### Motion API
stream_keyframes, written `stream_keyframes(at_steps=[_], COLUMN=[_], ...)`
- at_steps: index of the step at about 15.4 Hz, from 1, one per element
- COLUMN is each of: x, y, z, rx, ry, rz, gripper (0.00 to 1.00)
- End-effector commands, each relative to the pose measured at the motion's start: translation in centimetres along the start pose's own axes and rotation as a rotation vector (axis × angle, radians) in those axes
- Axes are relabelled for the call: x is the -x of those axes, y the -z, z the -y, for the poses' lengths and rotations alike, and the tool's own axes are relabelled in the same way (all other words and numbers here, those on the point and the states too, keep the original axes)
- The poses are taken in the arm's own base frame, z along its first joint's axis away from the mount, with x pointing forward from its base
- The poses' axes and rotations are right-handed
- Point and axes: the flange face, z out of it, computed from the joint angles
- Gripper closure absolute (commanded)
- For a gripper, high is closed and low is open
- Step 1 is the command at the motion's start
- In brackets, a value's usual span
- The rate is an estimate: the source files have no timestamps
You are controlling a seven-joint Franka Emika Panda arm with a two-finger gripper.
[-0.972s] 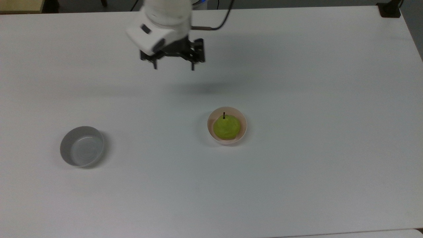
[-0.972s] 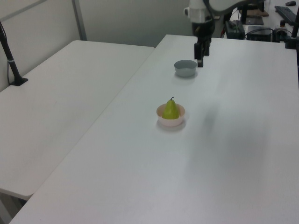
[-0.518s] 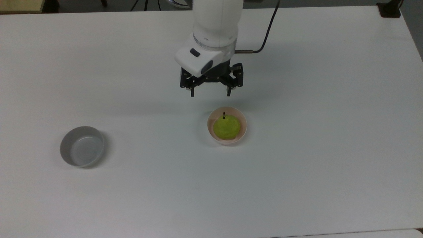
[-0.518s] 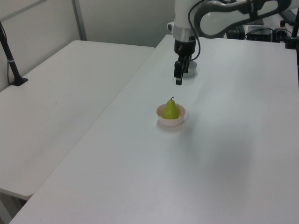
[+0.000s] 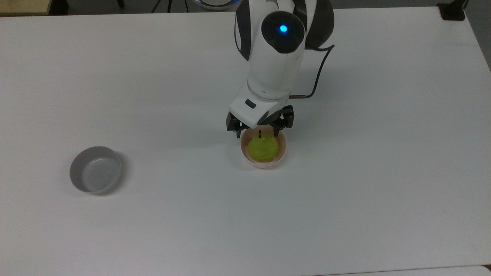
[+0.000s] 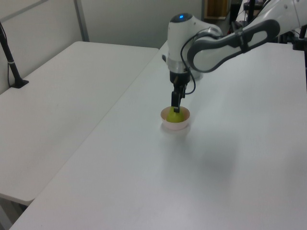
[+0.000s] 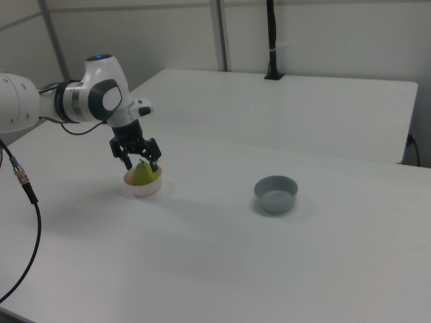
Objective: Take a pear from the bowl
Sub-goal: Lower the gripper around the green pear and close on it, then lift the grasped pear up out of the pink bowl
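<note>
Jaws spread over the pear, nothing gripped yet.

I have the gripper (image 5: 257,133) hanging just above the pear (image 5: 263,148), which sits stem-up in the pink bowl (image 5: 283,147) near the middle of the white surface (image 5: 383,153); I keep the jaws wide apart, one to each side of the stem, so I judge they can drop around the fruit's narrow top and clear the rim. The grey bowl (image 5: 95,174) stands well apart and plays no part here. In the left view the fingers overlap the pear, so I cannot tell whether they touch it; the pear's lower half is hidden by the bowl wall.
</note>
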Motion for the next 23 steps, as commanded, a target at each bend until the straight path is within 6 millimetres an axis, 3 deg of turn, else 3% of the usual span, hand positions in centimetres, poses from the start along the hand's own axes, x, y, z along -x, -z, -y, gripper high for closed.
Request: stream_keyframes(at_steps=[1,5,6,10,12,14,16,19,21,23], x=[-0.3,-0.7,-0.7,-0.7,-0.7,-0.8,-0.7,-0.3,0.5,1.4], y=[-2.0,-3.5,-3.7,-3.6,-3.2,-1.8,1.5,6.1,7.2,6.5], z=[1.6,2.3,2.3,2.3,2.3,2.1,1.4,-1.2,-3.9,-6.7], rx=[0.012,0.017,0.020,0.021,0.018,0.010,-0.005,-0.026,-0.030,-0.026], ry=[0.004,0.016,0.015,0.016,-0.005,-0.016,-0.025,-0.054,-0.079,-0.082], rz=[0.011,-0.010,-0.009,-0.011,-0.017,-0.033,-0.074,-0.123,-0.118,-0.078], gripper=[0.00,0.00,0.07,0.55,0.70,0.72,0.72,0.72,0.72,0.72])
